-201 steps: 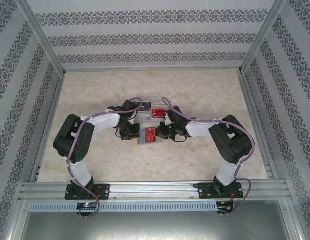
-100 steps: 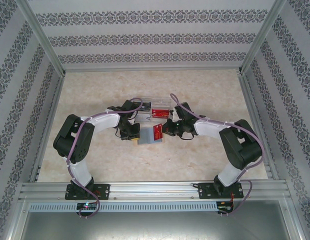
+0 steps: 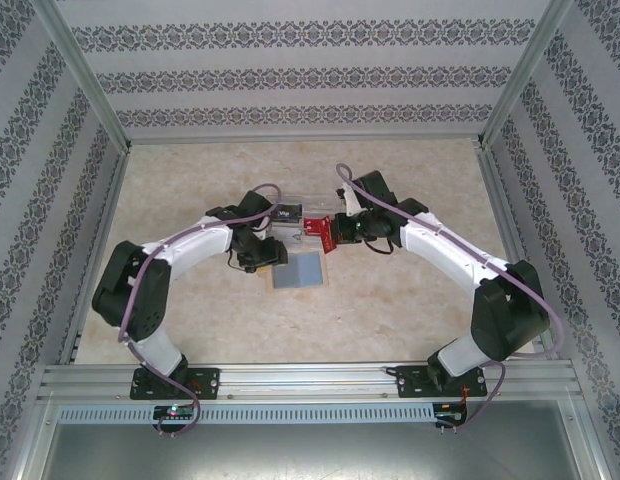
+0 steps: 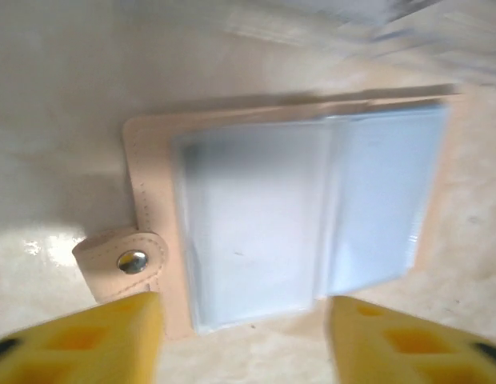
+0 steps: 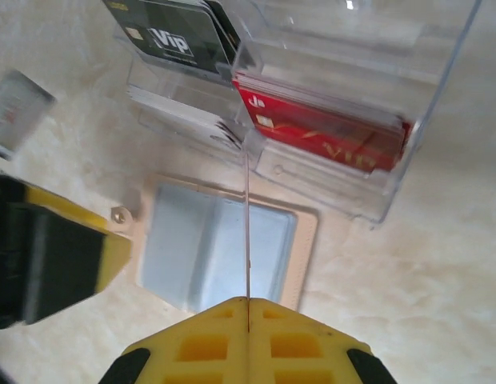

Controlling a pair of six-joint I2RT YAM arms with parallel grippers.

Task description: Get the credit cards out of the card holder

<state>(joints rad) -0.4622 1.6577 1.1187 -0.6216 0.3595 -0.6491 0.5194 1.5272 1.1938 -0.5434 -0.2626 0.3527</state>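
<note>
- Now, nearest the bases, the card holder lies open and flat on the worktop. Its clear sleeves look empty to me, though glare could be hiding a thin card.
- My left fingers hang wide apart just above its near edge, gripping nothing. If I lower them carelessly, one could catch the snap tab and drag or flip the holder.
- My right fingers are pinched tight on a red card, held edge-on just over the front wall of the clear box. The grip takes only a short strip of the card, so a knock on the wall or divider could pivot it or pop it loose.
- Both wrists are close together here, so I judge a collision possible if I move them at once.
- Farther back, the box already holds red cards, a black card and a pale stack. It looks light, so pushing down could shove it away or spill them.
</note>
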